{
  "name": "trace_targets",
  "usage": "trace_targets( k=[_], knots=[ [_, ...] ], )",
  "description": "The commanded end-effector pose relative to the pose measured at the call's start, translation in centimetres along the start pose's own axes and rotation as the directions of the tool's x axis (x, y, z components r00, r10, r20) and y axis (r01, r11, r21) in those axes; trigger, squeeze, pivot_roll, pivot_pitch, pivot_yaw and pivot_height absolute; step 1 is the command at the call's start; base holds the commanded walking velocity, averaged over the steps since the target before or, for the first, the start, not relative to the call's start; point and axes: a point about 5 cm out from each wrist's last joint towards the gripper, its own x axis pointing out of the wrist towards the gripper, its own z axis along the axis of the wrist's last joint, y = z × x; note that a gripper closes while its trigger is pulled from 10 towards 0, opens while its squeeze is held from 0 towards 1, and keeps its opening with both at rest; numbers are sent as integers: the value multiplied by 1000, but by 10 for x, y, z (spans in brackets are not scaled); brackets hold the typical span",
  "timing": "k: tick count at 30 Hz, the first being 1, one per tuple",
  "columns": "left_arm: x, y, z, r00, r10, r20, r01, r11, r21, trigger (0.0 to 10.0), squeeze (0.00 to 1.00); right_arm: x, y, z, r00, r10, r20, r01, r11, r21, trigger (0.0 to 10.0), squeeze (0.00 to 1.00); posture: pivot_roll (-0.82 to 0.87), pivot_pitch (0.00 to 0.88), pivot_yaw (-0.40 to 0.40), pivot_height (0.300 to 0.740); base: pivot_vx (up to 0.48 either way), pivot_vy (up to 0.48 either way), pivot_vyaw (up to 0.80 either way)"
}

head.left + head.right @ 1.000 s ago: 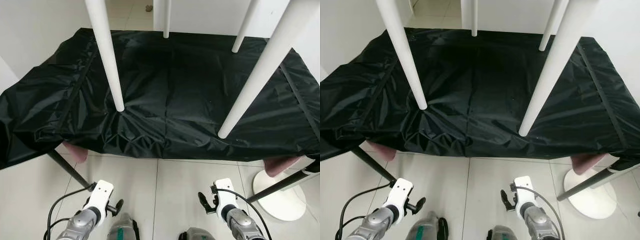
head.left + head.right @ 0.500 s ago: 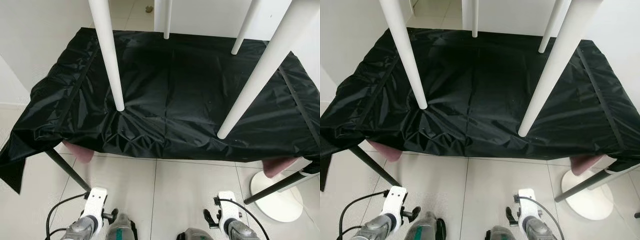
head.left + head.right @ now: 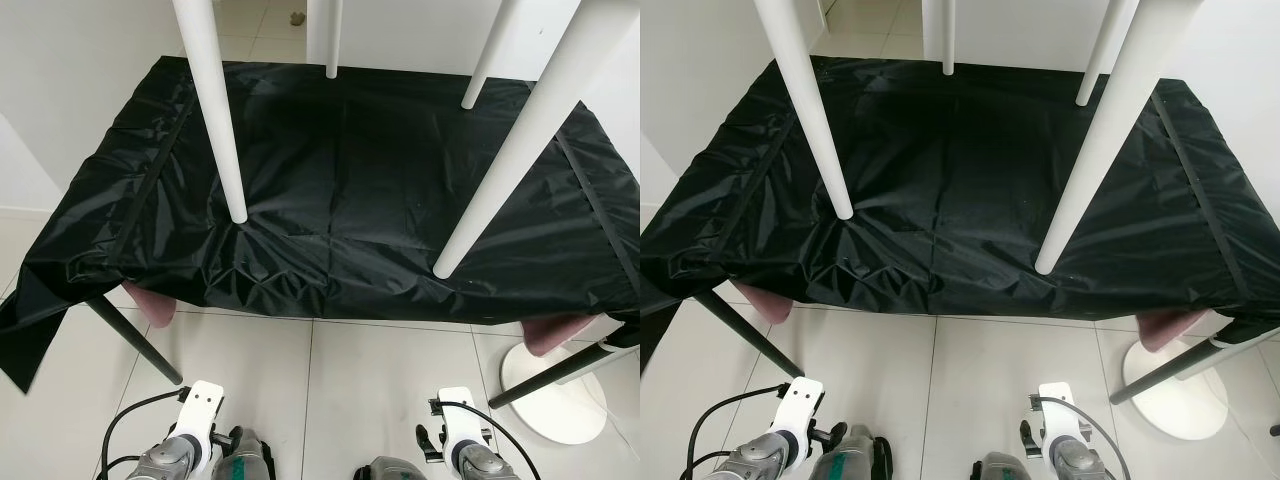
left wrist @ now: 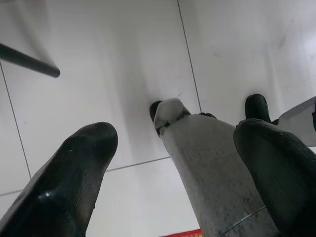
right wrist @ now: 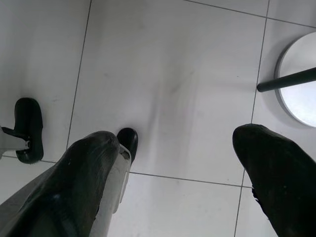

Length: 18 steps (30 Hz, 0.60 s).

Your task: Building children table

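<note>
Across the black cloth (image 3: pixel 350 200) covering the desk (image 3: pixel 130 335), we see the children table (image 3: pixel 215 110) standing on four white legs, apparently assembled. Our left gripper (image 4: pixel 173 163) and right gripper (image 5: pixel 187 168) hang low over the floor tiles (image 3: pixel 380 390), jaws wide and empty, clear of the near edge.

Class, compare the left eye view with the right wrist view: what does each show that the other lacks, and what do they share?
Left eye view: the black cloth and four white table legs standing on it. Right wrist view: the idle right hand's spread fingers close up, and the robot's black feet. Shared: the white tiled floor and the round white base.
</note>
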Motion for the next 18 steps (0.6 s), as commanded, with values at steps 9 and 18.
trace_targets(
  k=[9,18],
  knots=[
    [-2,7,-8,974,225,-25,-227,971,-77,10000,0,1,8,-1,998,59,-33,-59,998,-3,10000,0,29,0,16,740,0,0,0],
    [1,0,-9,981,190,-47,-194,975,-104,10000,0,1,23,-5,993,103,-65,-103,995,14,10000,0,25,0,17,740,0,0,0]
  ],
)
